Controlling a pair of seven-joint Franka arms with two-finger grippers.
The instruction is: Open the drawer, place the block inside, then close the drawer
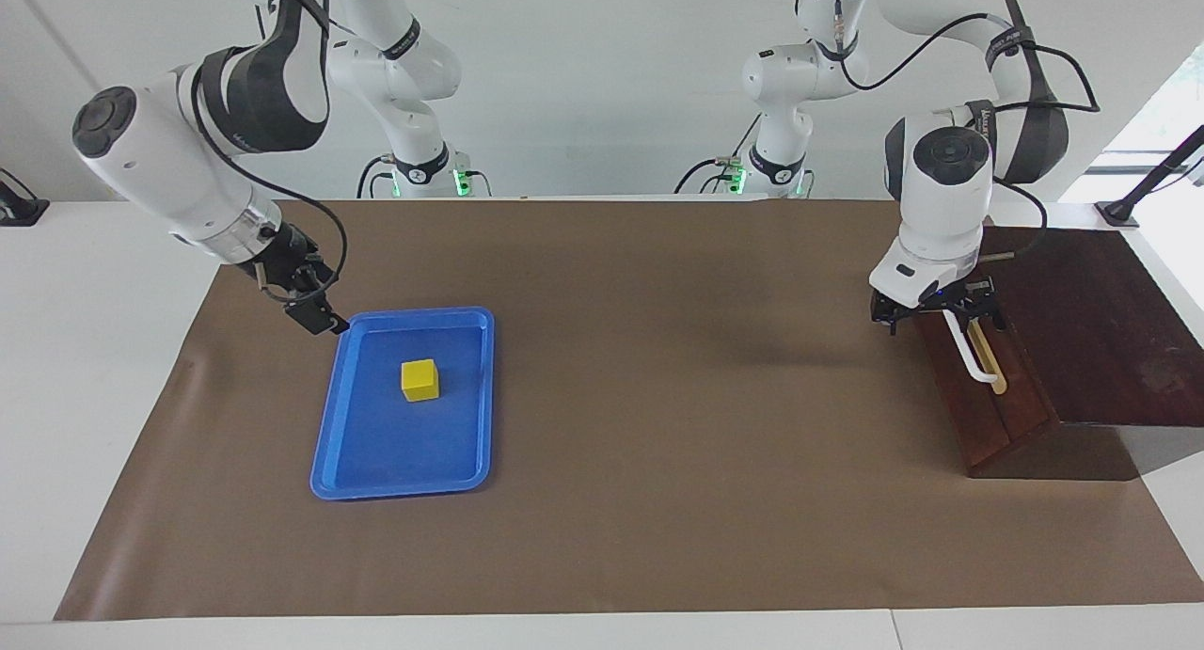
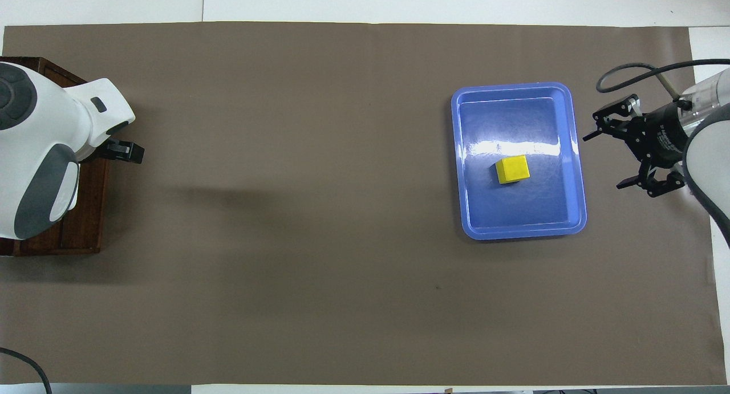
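Observation:
The yellow block lies in the blue tray toward the right arm's end of the table; it also shows in the overhead view. The drawer stands at the left arm's end, and no pale interior shows. Its white bar handle runs along the front. My left gripper is at the end of the handle nearer to the robots, and the arm hides that spot in the overhead view. My right gripper is open and empty beside the tray's corner.
The drawer sits in a dark wooden box at the table's edge. A brown mat covers the table. The blue tray holds only the block.

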